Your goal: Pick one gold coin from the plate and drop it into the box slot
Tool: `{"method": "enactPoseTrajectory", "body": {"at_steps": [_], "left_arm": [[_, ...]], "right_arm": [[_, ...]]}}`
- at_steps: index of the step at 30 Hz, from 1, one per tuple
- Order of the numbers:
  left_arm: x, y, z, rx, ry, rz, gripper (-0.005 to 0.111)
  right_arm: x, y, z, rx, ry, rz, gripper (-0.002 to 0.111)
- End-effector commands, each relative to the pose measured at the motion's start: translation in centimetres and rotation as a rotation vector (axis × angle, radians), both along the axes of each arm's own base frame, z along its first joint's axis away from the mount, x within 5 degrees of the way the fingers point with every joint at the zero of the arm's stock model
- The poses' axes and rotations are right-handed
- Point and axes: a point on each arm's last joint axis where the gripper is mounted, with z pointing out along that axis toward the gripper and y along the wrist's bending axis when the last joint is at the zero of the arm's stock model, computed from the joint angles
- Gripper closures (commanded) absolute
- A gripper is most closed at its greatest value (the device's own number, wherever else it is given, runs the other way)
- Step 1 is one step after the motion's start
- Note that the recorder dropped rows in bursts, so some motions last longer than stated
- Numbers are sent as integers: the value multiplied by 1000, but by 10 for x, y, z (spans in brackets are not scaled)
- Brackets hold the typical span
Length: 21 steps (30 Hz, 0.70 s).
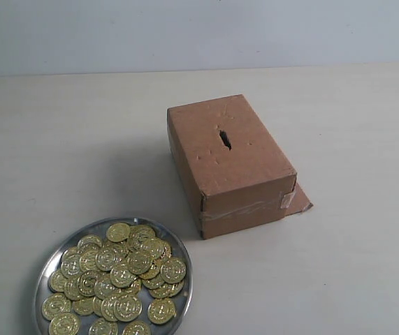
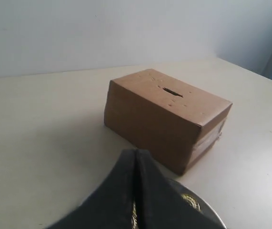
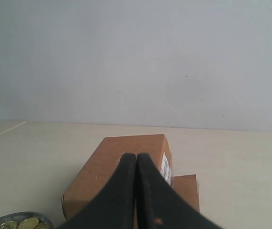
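The brown cardboard box (image 1: 230, 164) lies flat mid-table, with the dark ragged slot (image 1: 224, 138) in its top face and clear tape round its near end. The shiny silver plate (image 1: 51, 264) sits at the front left, heaped with several gold coins (image 1: 119, 276). Neither gripper shows in the exterior view. In the left wrist view my left gripper (image 2: 136, 151) is shut, above the plate's rim (image 2: 211, 212), with the box (image 2: 169, 121) and slot (image 2: 172, 92) beyond it. My right gripper (image 3: 136, 155) is shut, in front of the box (image 3: 107, 167).
A loose cardboard flap (image 1: 298, 201) sticks out at the box's base on the right. The pale table (image 1: 80, 153) runs back to a plain wall. In the right wrist view the plate's edge (image 3: 16, 217) peeks in at a corner.
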Motion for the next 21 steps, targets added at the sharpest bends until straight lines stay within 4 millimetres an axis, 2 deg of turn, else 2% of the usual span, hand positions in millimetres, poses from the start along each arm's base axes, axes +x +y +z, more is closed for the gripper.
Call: {"method": "enactPoseTrajectory", "body": {"at_steps": [1,15,21], "left_arm": [[-3,-2,-3,11,24,-38,107],[-3,-2,-3,11,25,-39,107],[-3,-2,-3,11,25,-39,107]], "right_arm": [[-1,0,-1,-4,-3,7,108],[-1,0,-1,-4,-3,7,108],[3,-8,-1,-16,-8,-151,108]]}}
